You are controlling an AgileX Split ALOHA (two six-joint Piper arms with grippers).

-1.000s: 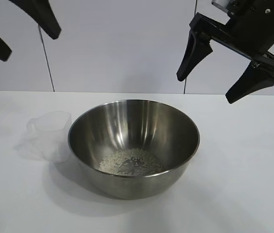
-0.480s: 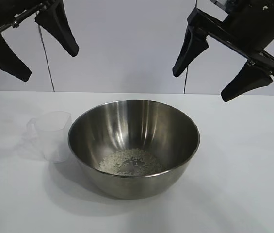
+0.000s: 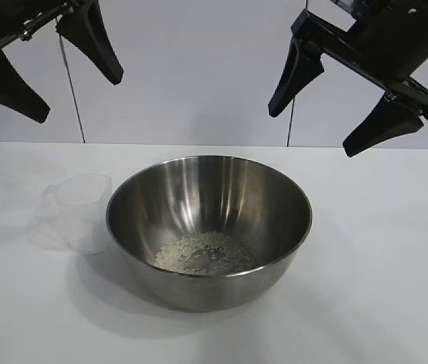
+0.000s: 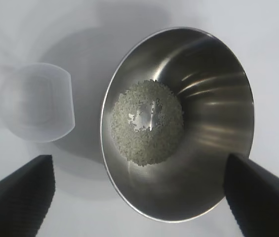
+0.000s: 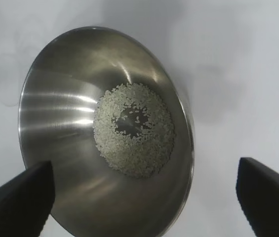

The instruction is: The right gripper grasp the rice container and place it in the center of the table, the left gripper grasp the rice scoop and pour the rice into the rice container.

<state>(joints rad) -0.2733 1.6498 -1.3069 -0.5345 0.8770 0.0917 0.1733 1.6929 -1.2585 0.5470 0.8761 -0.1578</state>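
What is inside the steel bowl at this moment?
The rice container holds a thin ring of rice on its bottom, with bare steel showing at the centre. The near inner wall is hidden in the exterior view; the wrist views show nothing else inside.

Exterior camera faces the arms, close and slightly above the bowl [image 3: 209, 227]. Both wrist cameras look steeply down on the bowl, shared by all views.
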